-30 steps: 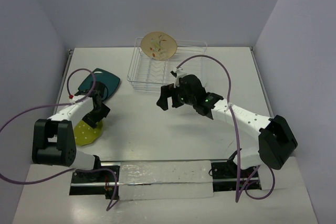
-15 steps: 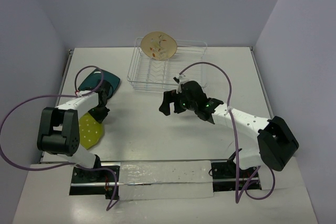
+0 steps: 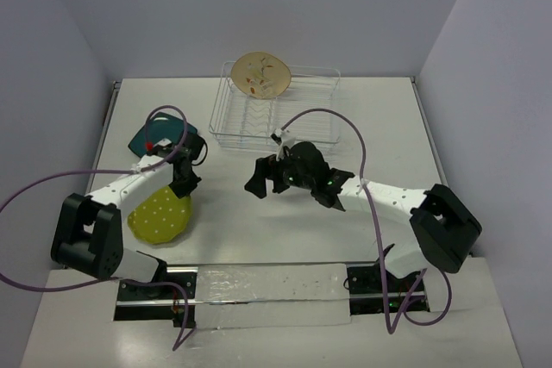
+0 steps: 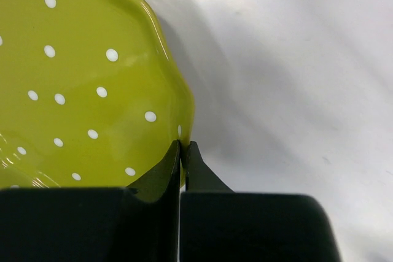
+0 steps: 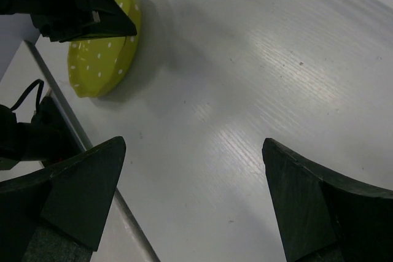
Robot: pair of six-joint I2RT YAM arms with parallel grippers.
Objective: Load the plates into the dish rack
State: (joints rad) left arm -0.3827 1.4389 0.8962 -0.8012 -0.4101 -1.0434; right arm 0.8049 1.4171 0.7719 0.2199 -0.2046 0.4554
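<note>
The lime-green plate (image 3: 161, 215) with white dots lies at the left front, and my left gripper (image 3: 183, 185) is shut on its far rim. In the left wrist view both fingertips pinch the scalloped edge of this plate (image 4: 80, 90), at the gripper (image 4: 183, 144). The gripped edge looks raised off the table in the right wrist view (image 5: 101, 59). The dark teal plate (image 3: 159, 134) lies flat behind it. The beige floral plate (image 3: 261, 75) stands upright in the dish rack (image 3: 321, 77). My right gripper (image 3: 266, 177) (image 5: 193, 145) hovers open over the table's middle, holding nothing.
The wire rack stands at the back centre, with the right arm's purple cable (image 3: 345, 118) looping in front of it. The left arm's black gripper body (image 5: 73, 4) shows at the top left of the right wrist view. A clear strip (image 3: 267, 286) lies along the near edge.
My left gripper has closed on the green plate's rim, and the plate has shifted right and tilted up. The right arm has drifted left, still open.
</note>
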